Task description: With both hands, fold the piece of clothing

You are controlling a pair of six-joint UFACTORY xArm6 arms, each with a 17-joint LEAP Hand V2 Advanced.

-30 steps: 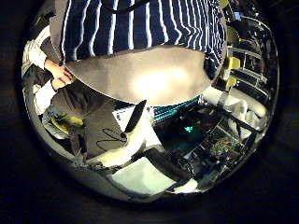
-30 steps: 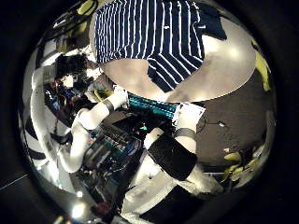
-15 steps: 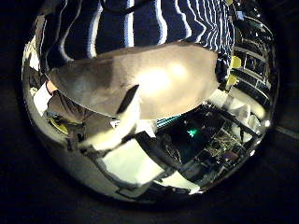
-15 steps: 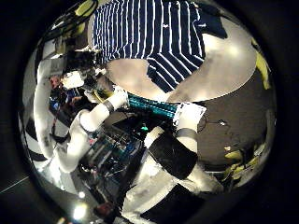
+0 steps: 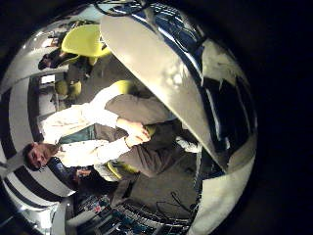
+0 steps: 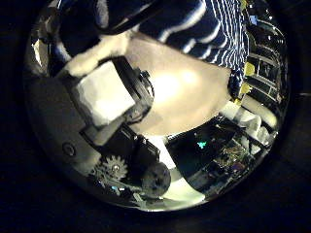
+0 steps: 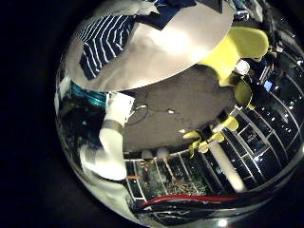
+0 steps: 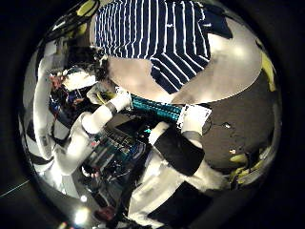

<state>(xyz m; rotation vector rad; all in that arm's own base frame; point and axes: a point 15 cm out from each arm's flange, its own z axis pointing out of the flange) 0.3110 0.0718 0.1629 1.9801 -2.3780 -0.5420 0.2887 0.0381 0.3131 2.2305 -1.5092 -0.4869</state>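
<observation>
Now the left hand (image 6: 107, 97) has swung its curling, empty fingers toward the navy-and-white striped cotton garment (image 8: 157, 38) at the table (image 8: 233, 67) edge; the right hand's fingers cannot be told.

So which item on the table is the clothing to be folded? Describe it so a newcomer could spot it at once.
Start with the round pale table. Spread flat on its top lies the garment, a short-sleeved shirt. Its dark and white stripes set it apart: nothing else on the tabletop is patterned, and the yellow chairs stand off the table on the floor.
</observation>
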